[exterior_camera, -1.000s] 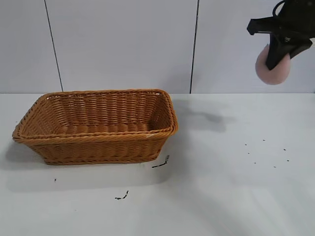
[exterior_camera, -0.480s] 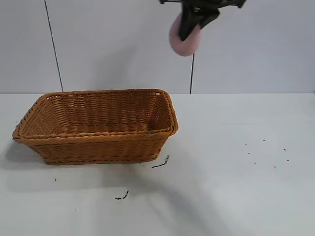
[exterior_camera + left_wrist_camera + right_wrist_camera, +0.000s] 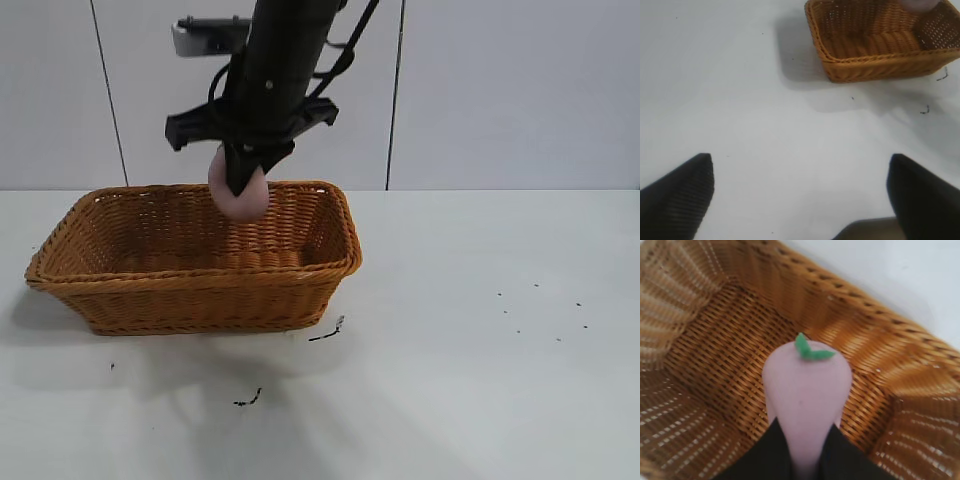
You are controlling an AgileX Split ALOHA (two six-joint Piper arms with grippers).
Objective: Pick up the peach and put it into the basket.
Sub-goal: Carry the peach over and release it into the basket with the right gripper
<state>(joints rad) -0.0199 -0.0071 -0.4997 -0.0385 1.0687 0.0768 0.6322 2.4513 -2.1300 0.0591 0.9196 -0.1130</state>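
One pincer (image 3: 243,185) steeply down over basket (image 3: 200,290)

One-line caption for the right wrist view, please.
Right gripper holding the pink peach, green leaf forward, above the woven floor of the basket.

The right wrist view looked steeply down into the basket (image 3: 715,350), whose orange-brown woven floor and flared sides filled nearly the whole picture. The peach (image 3: 805,400), pale pink and rounded, sat between the two dark fingers (image 3: 767,452) of the right gripper (image 3: 802,455), which pressed against it on either side. A small green leaf (image 3: 810,351) stood on the end of the peach farthest from the gripper. The peach hung over the basket's floor, near one of its side walls. Beyond the braided rim (image 3: 875,315) a strip of white worktop (image 3: 910,275) showed.
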